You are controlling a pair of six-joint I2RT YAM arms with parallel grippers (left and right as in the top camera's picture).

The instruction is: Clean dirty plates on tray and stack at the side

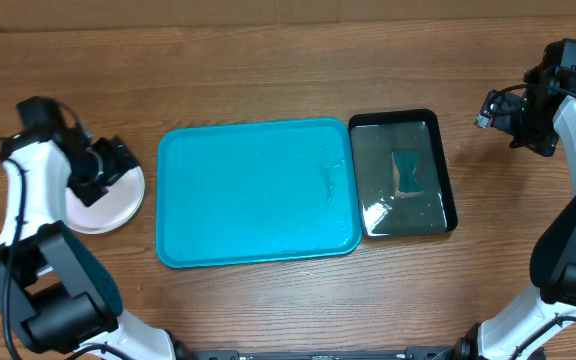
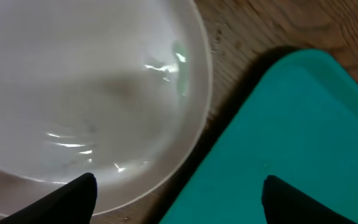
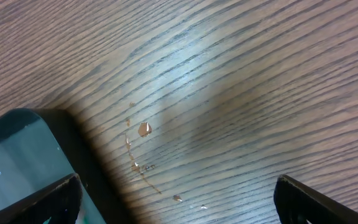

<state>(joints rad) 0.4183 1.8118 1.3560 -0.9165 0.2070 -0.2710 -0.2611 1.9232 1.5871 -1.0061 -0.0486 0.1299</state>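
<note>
A white plate [image 1: 108, 203] lies on the wood just left of the turquoise tray [image 1: 258, 190], which has nothing on it. My left gripper [image 1: 118, 165] hovers over the plate's right part, open and holding nothing. In the left wrist view the plate [image 2: 73, 93] fills the upper left and carries a faint greenish glint near its rim. The tray [image 2: 303, 137] fills the lower right, and my left gripper [image 2: 179, 199] spans the gap between them. My right gripper [image 1: 513, 118] is open over bare wood at the far right. No other plates show.
A narrow black tray [image 1: 448, 175] holding water and a blue sponge [image 1: 406, 172] sits against the turquoise tray's right side. Its corner [image 3: 17, 162] shows in the right wrist view beside my right gripper [image 3: 179, 202]. Water droplets [image 3: 144, 129] dot the wood there.
</note>
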